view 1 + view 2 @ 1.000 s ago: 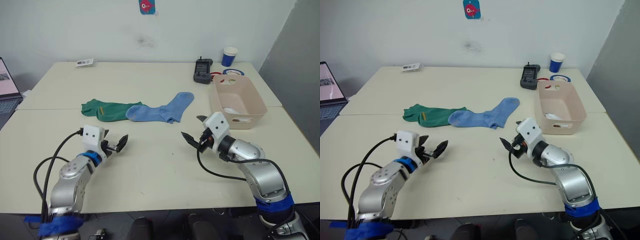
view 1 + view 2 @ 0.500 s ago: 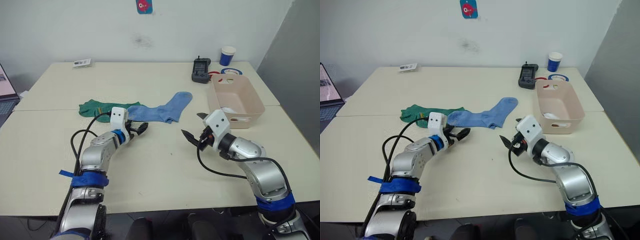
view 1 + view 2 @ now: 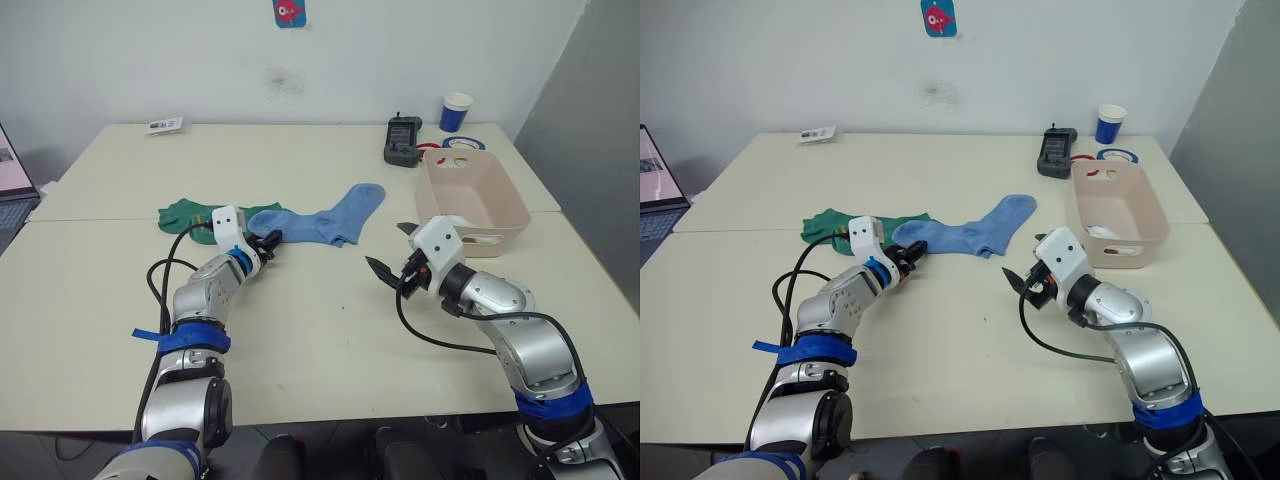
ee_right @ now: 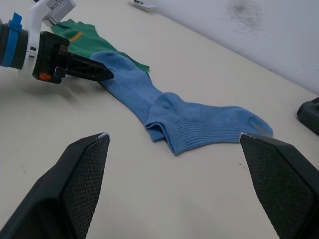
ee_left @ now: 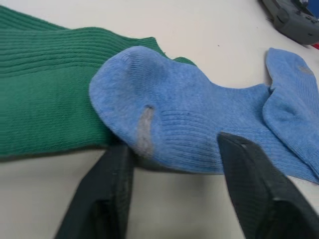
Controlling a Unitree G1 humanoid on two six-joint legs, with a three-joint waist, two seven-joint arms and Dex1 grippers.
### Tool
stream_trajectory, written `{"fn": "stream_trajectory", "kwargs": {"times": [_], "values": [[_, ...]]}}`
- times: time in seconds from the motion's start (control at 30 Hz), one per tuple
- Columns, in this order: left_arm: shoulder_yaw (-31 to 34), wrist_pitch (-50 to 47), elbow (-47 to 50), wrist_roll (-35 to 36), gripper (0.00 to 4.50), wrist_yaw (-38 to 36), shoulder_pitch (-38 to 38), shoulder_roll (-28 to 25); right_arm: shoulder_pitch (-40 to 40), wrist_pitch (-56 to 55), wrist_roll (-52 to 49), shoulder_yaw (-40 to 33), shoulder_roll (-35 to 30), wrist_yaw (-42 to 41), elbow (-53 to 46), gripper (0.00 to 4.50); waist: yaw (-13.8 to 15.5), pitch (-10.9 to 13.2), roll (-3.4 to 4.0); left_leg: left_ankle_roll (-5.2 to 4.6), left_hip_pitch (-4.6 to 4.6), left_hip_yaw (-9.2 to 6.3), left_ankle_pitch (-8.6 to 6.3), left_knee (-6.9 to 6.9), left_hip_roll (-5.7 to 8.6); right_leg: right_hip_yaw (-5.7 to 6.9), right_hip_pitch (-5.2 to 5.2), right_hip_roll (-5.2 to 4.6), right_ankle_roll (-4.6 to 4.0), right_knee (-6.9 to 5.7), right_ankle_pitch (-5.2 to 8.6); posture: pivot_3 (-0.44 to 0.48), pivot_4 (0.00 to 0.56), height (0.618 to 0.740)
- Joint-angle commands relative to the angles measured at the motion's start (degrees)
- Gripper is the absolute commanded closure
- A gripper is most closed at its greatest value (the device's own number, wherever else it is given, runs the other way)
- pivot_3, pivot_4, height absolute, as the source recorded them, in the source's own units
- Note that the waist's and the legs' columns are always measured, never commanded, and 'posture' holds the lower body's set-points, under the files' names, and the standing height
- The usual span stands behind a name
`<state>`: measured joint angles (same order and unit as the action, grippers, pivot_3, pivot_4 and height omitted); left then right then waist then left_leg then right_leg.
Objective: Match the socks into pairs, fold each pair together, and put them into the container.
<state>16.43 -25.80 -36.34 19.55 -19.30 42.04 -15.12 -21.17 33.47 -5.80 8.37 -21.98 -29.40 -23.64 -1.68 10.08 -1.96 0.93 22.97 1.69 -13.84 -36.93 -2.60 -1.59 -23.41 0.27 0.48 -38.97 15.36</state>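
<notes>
left wrist view: the blue sock's [image 5: 199,124] toe end is seen lying between the spread fingers [image 5: 251,191] of the left gripper [image 3: 268,242], overlapping the green sock [image 5: 45,109]. the right gripper [image 3: 392,255] is held wide open out of this view, near the tub, above the table [image 3: 320,330].

A cream table [image 3: 330,330] holds green socks [image 3: 190,217], blue socks [image 3: 325,222], a pink tub [image 3: 503,210], a paper cup [image 3: 456,112] and a black handset [image 3: 403,140].

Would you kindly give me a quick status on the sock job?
Left hand open at blue sock toe. Right hand open, empty, beside tub. Blue sock overlaps green sock. Nothing blocking.
</notes>
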Motion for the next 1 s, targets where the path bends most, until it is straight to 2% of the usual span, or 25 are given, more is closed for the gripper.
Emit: {"fn": "stream_trajectory", "kwargs": {"times": [0.03, 0.17, 0.2, 0.43, 0.63, 0.8, 1.0], "values": [[0.5, 0.3, 0.7, 1.1, 3.06, -0.1, 1.9, 0.5, -1.2, -0.6, -0.3, -0.5, -0.2, 0.2, -1.6, 0.0, 0.0, 0.0, -0.01, 0.0, 0.0, 0.0, 0.0, 0.0, 0.0, 0.0, 0.0, -0.01, 0.0, 0.0, 0.0, 0.0, 0.15, 0.74], [-0.3, -1.2, 5.3, 2.0, 4.31, -0.8, 0.2, 1.5, -0.7, -0.8, -0.2, -0.5, -0.2, 0.3, -1.7, 0.0, 0.0, 0.0, -0.01, 0.0, 0.01, 0.01, 0.0, 0.0, 0.0, 0.0, 0.0, -0.05, -0.01, 0.0, -0.01, 0.0, 0.15, 0.74], [-0.3, -1.7, 6.7, 2.4, 4.46, -0.8, -0.4, 1.8, -0.5, -0.8, -0.2, -0.5, -0.2, 0.3, -1.8, 0.0, 0.0, 0.0, -0.01, 0.01, 0.01, 0.0, 0.0, 0.0, -0.01, 0.0, 0.0, -0.05, -0.01, 0.0, -0.01, 0.0, 0.15, 0.74], [-1.5, -8.4, 19.3, 4.2, 4.46, 0.3, -6.0, 2.5, -0.1, -1.0, 0.0, -0.1, -0.1, 0.4, -2.1, 0.0, -0.1, 0.0, -0.01, 0.02, -0.02, 0.01, 0.01, 0.01, -0.05, -0.03, 0.0, -0.06, -0.02, -0.02, -0.01, 0.0, 0.15, 0.74], [-0.8, -20.7, 36.3, 9.4, 4.46, 1.2, -14.4, 0.8, 0.7, -1.8, 0.0, 0.4, -0.4, -0.1, -2.0, 0.0, -0.1, 0.0, -0.01, 0.03, -0.02, 0.03, 0.01, 0.0, -0.08, -0.08, 0.0, -0.23, -0.02, -0.02, -0.01, 0.0, 0.15, 0.74], [-0.4, -30.7, 46.7, 15.5, 4.46, -1.5, -22.0, -3.3, 0.7, -2.8, -0.1, 1.2, -0.7, -1.3, -1.2, 0.0, -0.2, 0.0, 0.0, 0.02, -0.04, 0.02, 0.01, 0.02, -0.08, -0.08, 0.0, -0.23, 0.02, -0.02, 0.01, 0.0, 0.15, 0.74], [0.2, -36.4, 53.1, 20.9, 4.46, -5.0, -27.5, -8.6, 0.6, -4.0, -0.3, 1.7, -1.1, -2.5, 0.0, 0.0, -0.1, 0.0, -0.01, 0.01, -0.05, 0.01, 0.0, 0.02, -0.07, -0.05, 0.01, -0.23, 0.02, -0.02, 0.02, 0.0, 0.15, 0.74]]}}
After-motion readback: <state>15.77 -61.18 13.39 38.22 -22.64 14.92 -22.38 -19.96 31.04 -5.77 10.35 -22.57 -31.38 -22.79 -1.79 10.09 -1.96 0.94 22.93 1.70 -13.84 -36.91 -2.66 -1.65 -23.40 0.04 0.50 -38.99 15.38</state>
